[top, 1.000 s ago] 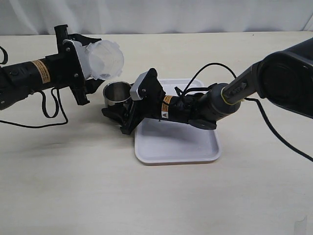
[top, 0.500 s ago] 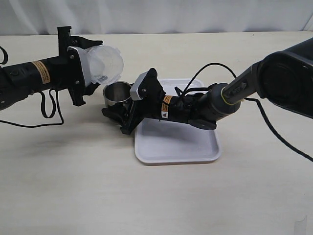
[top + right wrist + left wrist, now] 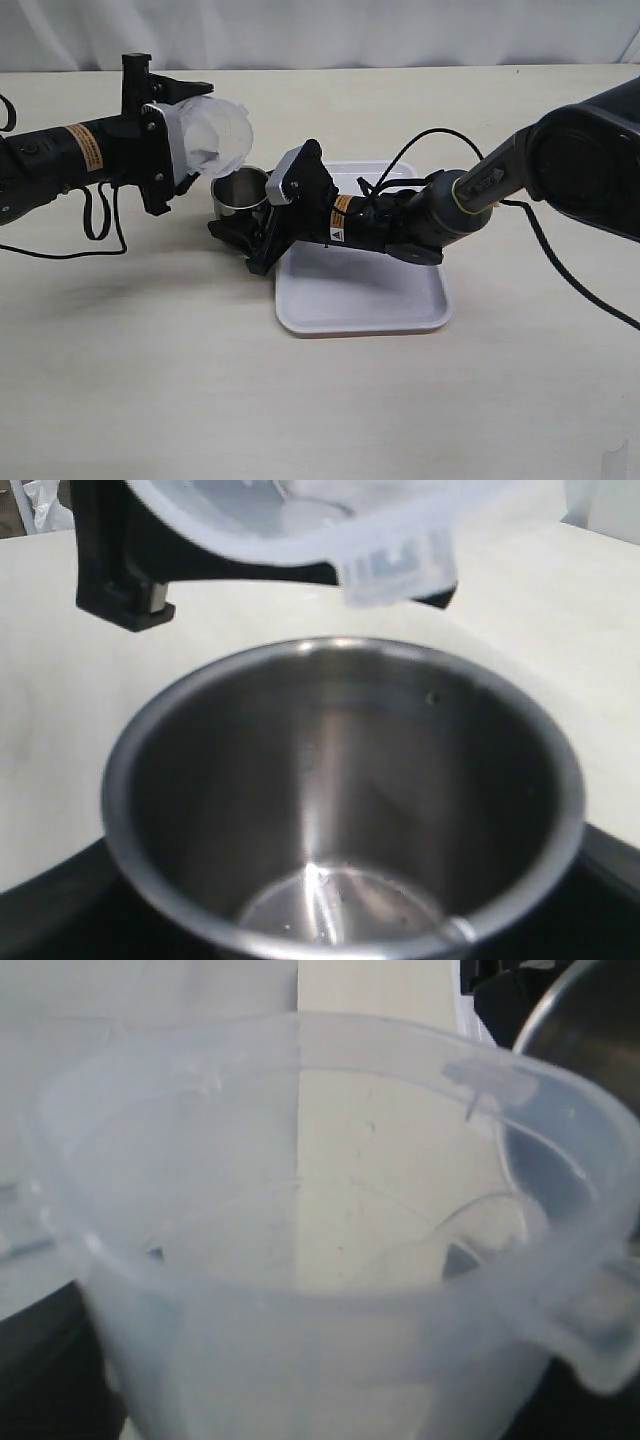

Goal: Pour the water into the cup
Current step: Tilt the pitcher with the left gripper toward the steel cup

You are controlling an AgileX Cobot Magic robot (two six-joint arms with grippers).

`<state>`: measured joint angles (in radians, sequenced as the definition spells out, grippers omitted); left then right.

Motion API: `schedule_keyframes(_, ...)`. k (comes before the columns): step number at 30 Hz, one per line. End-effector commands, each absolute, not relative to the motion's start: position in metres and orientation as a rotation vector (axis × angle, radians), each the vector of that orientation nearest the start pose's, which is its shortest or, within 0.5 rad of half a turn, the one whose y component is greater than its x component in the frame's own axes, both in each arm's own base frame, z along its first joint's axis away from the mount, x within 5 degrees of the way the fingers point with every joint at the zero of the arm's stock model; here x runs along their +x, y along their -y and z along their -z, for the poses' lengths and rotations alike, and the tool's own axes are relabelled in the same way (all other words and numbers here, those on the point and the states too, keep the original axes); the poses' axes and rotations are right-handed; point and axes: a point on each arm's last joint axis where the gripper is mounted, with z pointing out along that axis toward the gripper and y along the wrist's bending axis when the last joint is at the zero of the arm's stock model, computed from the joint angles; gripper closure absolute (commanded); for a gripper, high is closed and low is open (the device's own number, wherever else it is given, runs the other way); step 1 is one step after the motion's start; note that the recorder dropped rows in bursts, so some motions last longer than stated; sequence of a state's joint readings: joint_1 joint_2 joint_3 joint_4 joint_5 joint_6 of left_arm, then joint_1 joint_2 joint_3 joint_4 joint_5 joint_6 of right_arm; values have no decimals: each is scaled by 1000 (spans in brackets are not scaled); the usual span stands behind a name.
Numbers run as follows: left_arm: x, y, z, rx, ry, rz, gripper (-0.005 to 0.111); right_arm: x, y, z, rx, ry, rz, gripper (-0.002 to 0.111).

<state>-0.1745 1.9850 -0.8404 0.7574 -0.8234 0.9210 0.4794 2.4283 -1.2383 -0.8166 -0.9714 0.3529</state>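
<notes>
The steel cup [image 3: 238, 190] stands upright on the table just left of the white tray [image 3: 360, 295]. My right gripper [image 3: 240, 222] is shut on the cup, and its dark inside [image 3: 340, 780] fills the right wrist view. My left gripper [image 3: 195, 135] is shut on a translucent plastic container [image 3: 215, 135], which it holds in the air, tipped steeply. The container's spout [image 3: 392, 560] hangs just above the cup's far rim. In the left wrist view the container [image 3: 300, 1260] fills the frame and the cup's rim [image 3: 590, 1020] shows past its lip. No stream of water is visible.
The right arm [image 3: 430, 215] lies low across the tray, with black cables looped above it. The left arm [image 3: 60, 160] reaches in from the left edge. A pale wall borders the back of the table.
My left gripper has rolled the container further over, so its mouth has dropped toward the cup's rim. The right gripper and the cup have not moved.
</notes>
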Motion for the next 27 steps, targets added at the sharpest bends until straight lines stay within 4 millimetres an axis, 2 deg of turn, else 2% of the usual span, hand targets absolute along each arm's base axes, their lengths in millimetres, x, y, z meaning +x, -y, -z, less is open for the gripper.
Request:
schedule_keyframes(1, 350, 110, -136, 1605, -957, -394, 107, 365, -250, -39, -1046, -1628, -782, 104)
schedule_keyframes(27, 350, 111, -138, 1618, -889, -435, 107, 365, -250, -39, -1046, -1628, -782, 104)
